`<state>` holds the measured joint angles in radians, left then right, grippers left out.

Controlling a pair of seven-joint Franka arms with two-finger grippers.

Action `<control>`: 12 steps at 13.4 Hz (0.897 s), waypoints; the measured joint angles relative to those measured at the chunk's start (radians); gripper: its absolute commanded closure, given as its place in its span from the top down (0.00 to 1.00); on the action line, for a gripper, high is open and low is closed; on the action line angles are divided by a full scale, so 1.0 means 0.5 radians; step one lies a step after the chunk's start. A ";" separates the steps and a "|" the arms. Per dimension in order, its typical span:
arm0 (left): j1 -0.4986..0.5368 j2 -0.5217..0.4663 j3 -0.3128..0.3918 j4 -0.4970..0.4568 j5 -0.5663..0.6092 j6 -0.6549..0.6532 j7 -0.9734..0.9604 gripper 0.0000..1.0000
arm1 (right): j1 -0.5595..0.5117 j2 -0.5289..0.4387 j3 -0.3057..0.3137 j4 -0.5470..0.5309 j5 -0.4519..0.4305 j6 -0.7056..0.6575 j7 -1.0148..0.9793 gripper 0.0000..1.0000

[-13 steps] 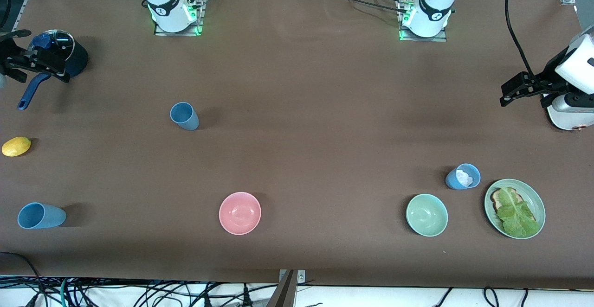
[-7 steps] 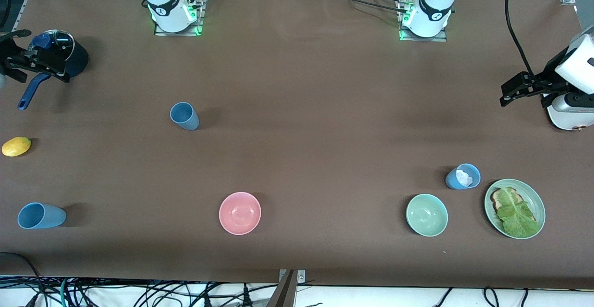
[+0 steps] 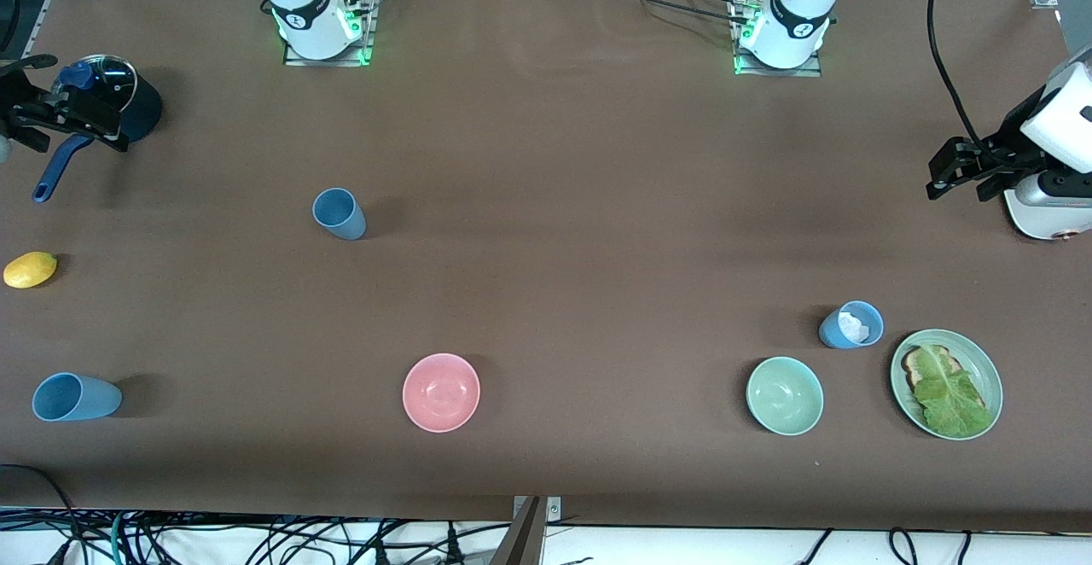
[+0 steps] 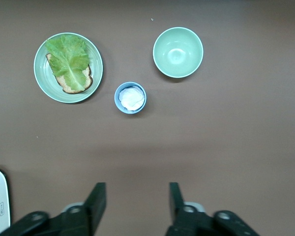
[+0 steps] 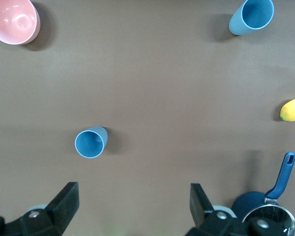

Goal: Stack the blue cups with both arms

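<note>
One blue cup (image 3: 339,213) (image 5: 91,142) stands toward the right arm's end of the table. Another blue cup (image 3: 75,397) (image 5: 251,16) sits nearer the front camera at that same end. A third blue cup (image 3: 851,324) (image 4: 130,97), with something white inside, is between the green bowl (image 3: 784,395) and the plate (image 3: 897,370). My left gripper (image 3: 960,183) (image 4: 136,199) hangs open and empty over bare table at the left arm's end. My right gripper (image 3: 64,113) (image 5: 135,196) is open and empty, up by the dark blue saucepan (image 3: 136,108).
A pink bowl (image 3: 441,392) sits near the front edge. The plate holds toast and lettuce (image 3: 949,390). A lemon (image 3: 30,269) lies between the saucepan and the nearer cup. A white and silver appliance (image 3: 1045,206) stands beside the left gripper.
The left gripper's fingers have drawn closer together. The right arm and the cups have not moved.
</note>
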<state>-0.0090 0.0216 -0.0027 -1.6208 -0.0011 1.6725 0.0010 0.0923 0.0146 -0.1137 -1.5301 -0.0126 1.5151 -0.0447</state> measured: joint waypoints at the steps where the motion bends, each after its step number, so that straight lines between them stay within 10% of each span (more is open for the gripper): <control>1: 0.000 0.000 0.000 0.000 0.000 0.000 0.000 0.22 | 0.000 0.000 0.000 0.000 0.000 0.000 0.000 1.00; 12: 0.000 0.000 0.000 0.003 0.000 0.000 0.000 0.18 | 0.000 0.000 0.000 0.000 0.000 0.000 0.000 1.00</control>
<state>-0.0091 0.0215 -0.0028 -1.6193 -0.0011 1.6724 0.0010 0.0923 0.0146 -0.1137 -1.5301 -0.0126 1.5151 -0.0447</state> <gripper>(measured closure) 0.890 0.000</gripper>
